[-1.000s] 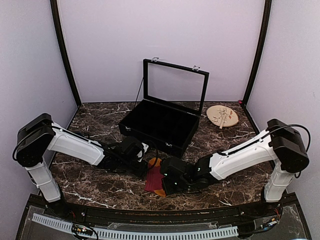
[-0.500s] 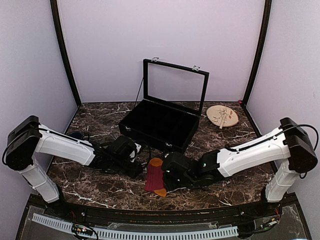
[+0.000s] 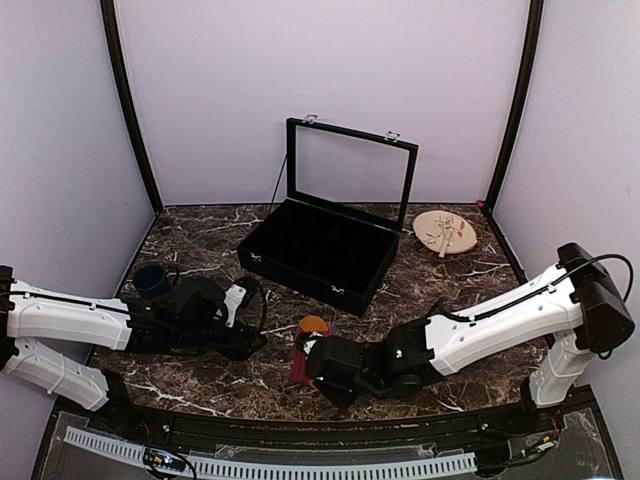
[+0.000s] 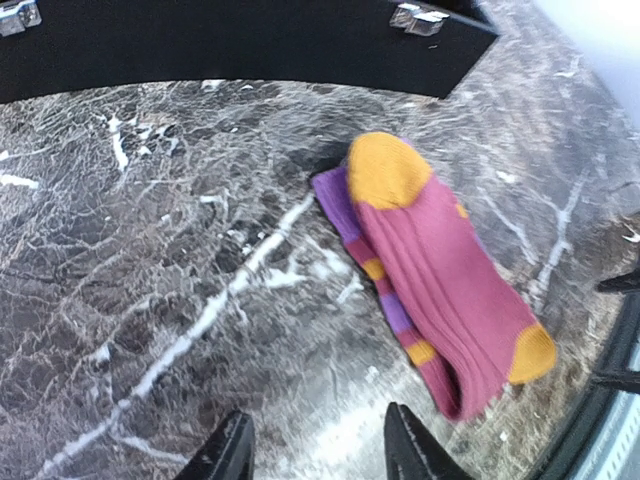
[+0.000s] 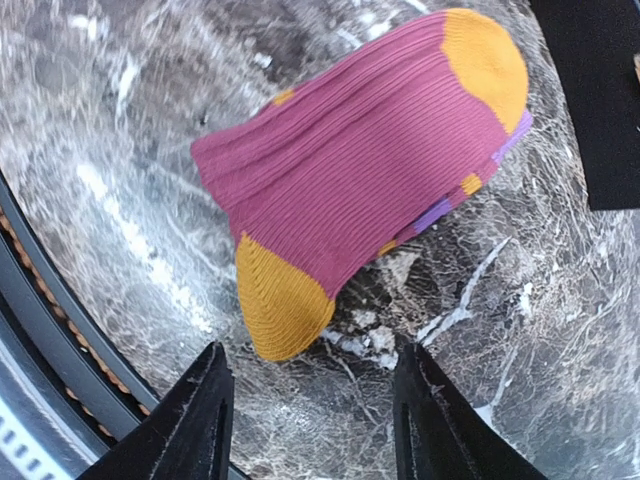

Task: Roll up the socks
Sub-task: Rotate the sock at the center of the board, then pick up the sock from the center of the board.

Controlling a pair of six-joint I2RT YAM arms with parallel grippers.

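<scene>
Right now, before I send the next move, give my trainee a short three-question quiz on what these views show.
1. True or false: the left pincer is clamped on the pink ribbed sock with orange toe and heel.
2. The purple striped sock lies: A) under the pink sock; B) on top of it; C) apart from it.
3. In the top view, what stands open on the table behind them?

Key
1. False: its jaws are apart, short of the sock.
2. A.
3. The black hinged case with a glass lid.
</scene>
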